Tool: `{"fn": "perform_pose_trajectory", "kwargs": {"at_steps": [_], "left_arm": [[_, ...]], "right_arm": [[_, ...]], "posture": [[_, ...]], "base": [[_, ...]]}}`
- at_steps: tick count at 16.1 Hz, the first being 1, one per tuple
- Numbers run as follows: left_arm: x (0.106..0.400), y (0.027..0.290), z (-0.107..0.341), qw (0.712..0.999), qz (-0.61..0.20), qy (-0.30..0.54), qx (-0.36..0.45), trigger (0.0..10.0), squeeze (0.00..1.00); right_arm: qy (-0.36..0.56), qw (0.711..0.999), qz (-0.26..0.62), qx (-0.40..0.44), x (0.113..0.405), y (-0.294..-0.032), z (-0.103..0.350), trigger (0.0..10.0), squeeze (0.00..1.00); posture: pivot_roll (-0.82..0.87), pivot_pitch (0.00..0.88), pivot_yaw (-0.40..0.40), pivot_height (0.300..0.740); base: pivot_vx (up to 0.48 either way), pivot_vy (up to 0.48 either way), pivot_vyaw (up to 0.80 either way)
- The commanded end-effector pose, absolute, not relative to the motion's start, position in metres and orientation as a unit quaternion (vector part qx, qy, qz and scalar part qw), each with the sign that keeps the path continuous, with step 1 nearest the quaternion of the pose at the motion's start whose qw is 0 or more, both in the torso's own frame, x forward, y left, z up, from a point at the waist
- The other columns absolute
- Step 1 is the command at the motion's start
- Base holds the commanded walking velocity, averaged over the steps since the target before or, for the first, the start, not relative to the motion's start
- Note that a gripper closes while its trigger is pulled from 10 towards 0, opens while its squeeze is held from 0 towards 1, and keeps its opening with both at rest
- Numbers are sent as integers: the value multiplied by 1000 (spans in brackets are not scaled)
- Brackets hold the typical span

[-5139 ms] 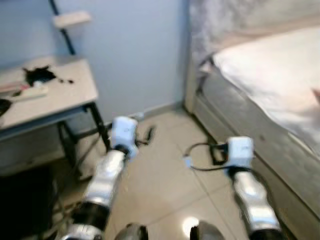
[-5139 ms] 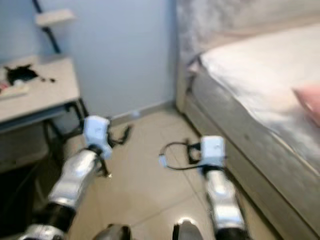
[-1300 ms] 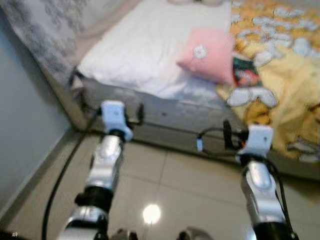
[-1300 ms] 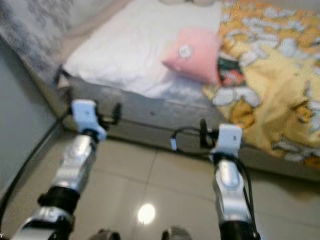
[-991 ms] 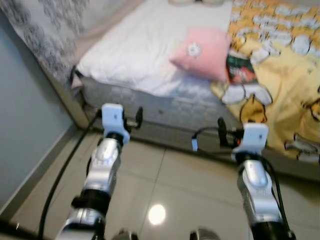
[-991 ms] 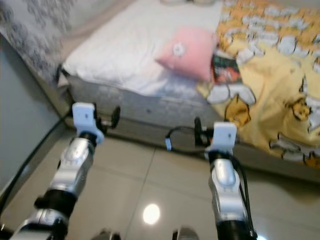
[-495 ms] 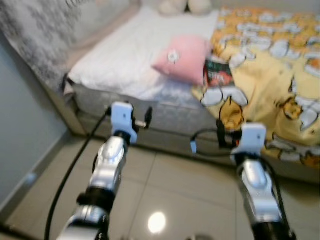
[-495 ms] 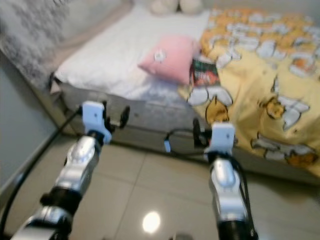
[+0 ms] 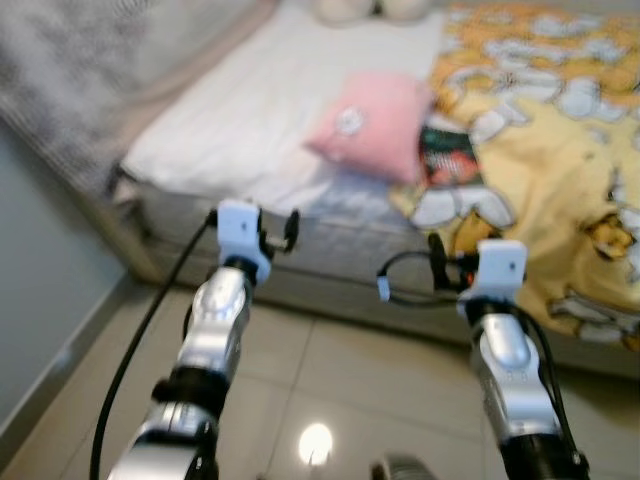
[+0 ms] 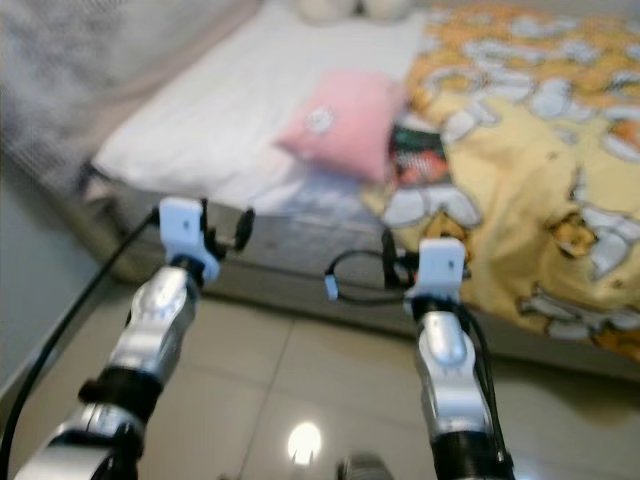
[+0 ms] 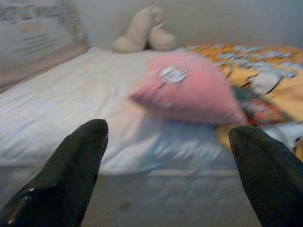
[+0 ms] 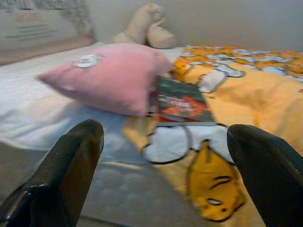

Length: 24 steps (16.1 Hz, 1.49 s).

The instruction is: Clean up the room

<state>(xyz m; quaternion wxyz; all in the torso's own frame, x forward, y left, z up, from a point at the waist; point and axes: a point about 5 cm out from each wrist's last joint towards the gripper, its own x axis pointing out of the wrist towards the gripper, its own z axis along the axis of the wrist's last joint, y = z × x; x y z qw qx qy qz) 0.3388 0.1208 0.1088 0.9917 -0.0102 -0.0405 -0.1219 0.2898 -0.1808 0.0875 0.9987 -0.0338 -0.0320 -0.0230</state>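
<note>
A bed with a white sheet stands in front of me. On it lie a pink pillow, a dark-covered book at the pillow's right edge, and a yellow cartoon-print blanket. Both silver arms reach forward over the floor, short of the mattress side. My left gripper is open and empty and faces the pillow. My right gripper is also open and empty and faces the book.
A beige plush toy sits at the far side of the bed. A black cable hangs in the air beside the left arm. A grey wall and the bed's corner lie to the left.
The camera has swung from a desk and blue wall round to the bed. Over the last second the view shifted only slightly. Both grippers stay open and empty.
</note>
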Motion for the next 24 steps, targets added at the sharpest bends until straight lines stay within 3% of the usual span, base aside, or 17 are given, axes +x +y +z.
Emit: {"fn": "perform_pose_trajectory", "kwargs": {"at_steps": [1,18,24], "left_arm": [[341,115,111,991,-129,-44,-10,10000,0],[345,102,116,985,-165,-57,4,10000,0],[344,89,117,981,-186,-59,7,10000,0]], "right_arm": [[-29,998,-32,-40,290,-186,87,10000,0],[-31,997,-57,-50,289,-193,87,10000,0],[-41,996,-57,-53,290,-193,93,10000,0]], "posture": [[-209,0,55,714],[-233,0,71,714],[-244,0,75,714]], "base": [[480,0,0],[480,0,-47],[472,0,-480]]}}
